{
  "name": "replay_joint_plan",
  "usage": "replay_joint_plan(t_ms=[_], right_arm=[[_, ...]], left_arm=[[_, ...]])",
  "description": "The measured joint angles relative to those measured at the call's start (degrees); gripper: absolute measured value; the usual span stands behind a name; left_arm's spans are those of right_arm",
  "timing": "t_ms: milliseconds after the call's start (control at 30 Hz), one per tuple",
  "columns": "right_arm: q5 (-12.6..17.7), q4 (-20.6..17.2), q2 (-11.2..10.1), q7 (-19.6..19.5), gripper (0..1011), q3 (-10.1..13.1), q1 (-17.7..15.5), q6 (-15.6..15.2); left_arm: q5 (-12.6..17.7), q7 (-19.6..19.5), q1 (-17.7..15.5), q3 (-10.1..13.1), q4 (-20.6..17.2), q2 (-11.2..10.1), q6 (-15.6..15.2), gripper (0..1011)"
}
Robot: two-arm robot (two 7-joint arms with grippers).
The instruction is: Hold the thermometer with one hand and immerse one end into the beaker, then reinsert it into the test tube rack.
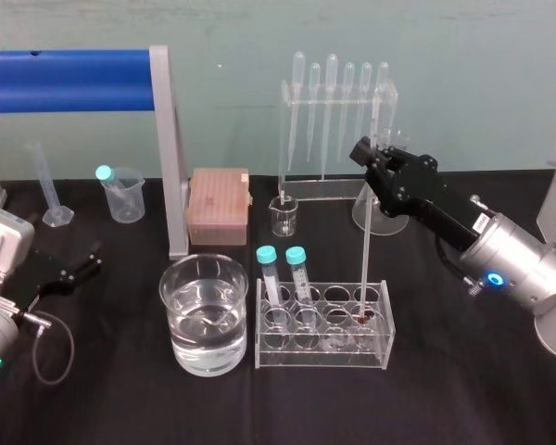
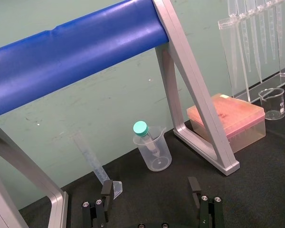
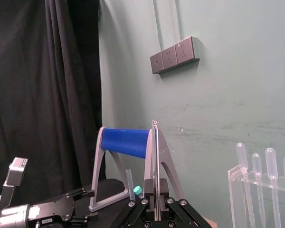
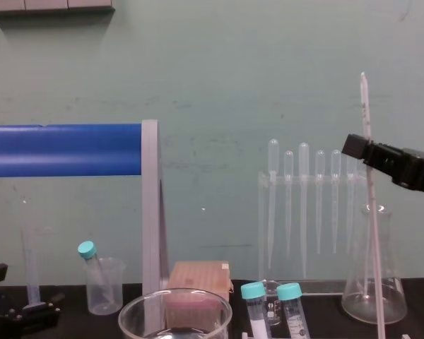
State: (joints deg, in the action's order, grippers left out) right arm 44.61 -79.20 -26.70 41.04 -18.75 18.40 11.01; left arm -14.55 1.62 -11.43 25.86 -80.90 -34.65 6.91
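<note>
Thermometer (image 1: 364,241) first: you see it standing almost upright, its reddish tip down inside the test tube rack (image 1: 320,358) near the right end, though you cannot tell exactly which hole. The right gripper (image 1: 369,153) is clamped on its upper part. In the chest view its lower end is cut off, and so is most of the large beaker (image 1: 230,315), which stands just left of the rack. The left gripper (image 2: 149,186) rests at the table's left with its fingers spread apart. Count two teal-capped tubes (image 1: 271,273) in the rack and six pipettes (image 1: 332,102) behind.
</note>
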Motion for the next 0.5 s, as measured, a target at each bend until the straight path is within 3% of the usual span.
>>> replay_joint_plan(t_ms=[500], right_arm=[[0.41,2.45,0.39,0.43,58,-1.29,1.24,-1.88]], left_arm=[[0.00,0.00,0.00,0.00,0.00,0.00,0.00,1008]])
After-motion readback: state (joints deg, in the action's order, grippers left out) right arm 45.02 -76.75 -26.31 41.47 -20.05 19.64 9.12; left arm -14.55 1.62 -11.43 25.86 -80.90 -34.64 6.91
